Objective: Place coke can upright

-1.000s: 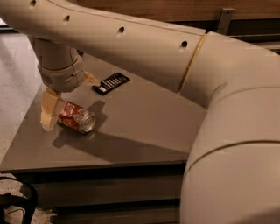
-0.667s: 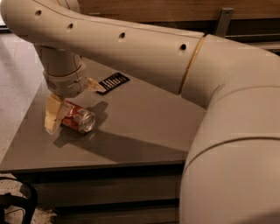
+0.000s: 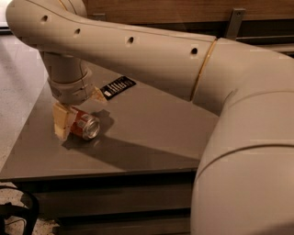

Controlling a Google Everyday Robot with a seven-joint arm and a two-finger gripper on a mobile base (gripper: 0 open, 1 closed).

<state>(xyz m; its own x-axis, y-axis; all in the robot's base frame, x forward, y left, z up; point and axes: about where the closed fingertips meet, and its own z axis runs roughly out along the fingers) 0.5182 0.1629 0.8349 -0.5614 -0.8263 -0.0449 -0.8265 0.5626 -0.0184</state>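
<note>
Closest to you, the robot's thick beige arm (image 3: pixel 248 156) filled the right side of the view. It swept up and leftwards across the top before turning down at its wrist. Low in the left corner, a dark looped cable (image 3: pixel 14 212) lay on the speckled floor (image 3: pixel 18 82) below the front edge of the grey worktop (image 3: pixel 151 137).

On the worktop's left part you had the red can (image 3: pixel 85 125). It was lying on its side, not upright, with its silver end turned towards the camera and slightly right. The arm cast a long shadow across the surface to the right.

The tool (image 3: pixel 80 117) was down at the can, right over it and reaching to the worktop. Its pale left part stood open beside the can's rear end. The tool was not clenched on the can but still loose around it.

Just behind the tool, a flat black packet (image 3: pixel 118 87) with white markings lay on the worktop, apart from the can. Beyond that, a wooden panel (image 3: pixel 151 8) ran along the back, with a grey metal bracket (image 3: pixel 236 20) at the upper right.
</note>
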